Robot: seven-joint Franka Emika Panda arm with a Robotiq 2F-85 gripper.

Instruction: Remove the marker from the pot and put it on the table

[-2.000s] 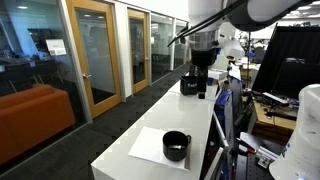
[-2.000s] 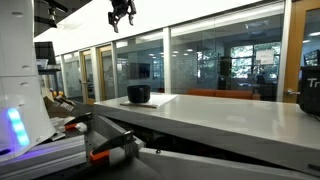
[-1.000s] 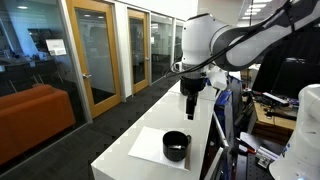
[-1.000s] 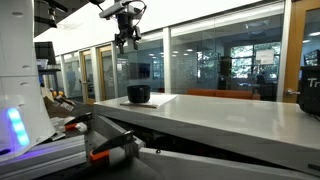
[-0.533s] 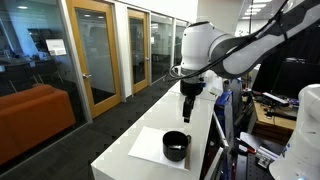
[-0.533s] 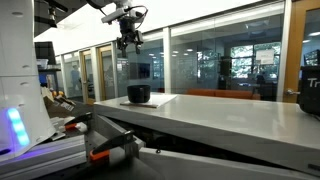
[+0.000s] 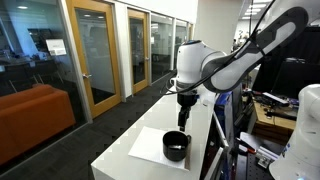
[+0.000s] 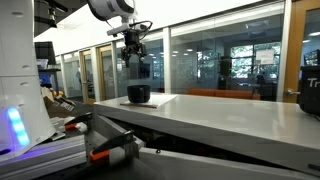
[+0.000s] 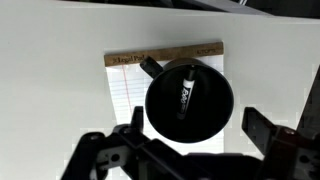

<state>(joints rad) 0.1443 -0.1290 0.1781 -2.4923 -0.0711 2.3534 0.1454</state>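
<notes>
The small black pot (image 7: 176, 146) stands on a white lined sheet (image 7: 150, 146) on the long white table (image 7: 120, 162). It also shows in an exterior view (image 8: 138, 94). In the wrist view the pot (image 9: 215, 105) holds a black marker (image 9: 186, 92) with white lettering, lying in its dark inside. My gripper (image 7: 184, 112) hangs above the pot, open and empty, as it also shows in an exterior view (image 8: 133, 60). In the wrist view its fingers (image 9: 190, 135) sit either side of the pot's lower rim.
A taller black object (image 7: 205, 88) stands farther back on the table behind my arm. Glass walls and wooden doors (image 7: 92, 55) run along one side. Cluttered equipment (image 7: 270, 110) stands beyond the table's other edge.
My arm has swung toward the near end of the table and come down, so the gripper now hangs lower, over the pot. The pot and marker have not moved.
</notes>
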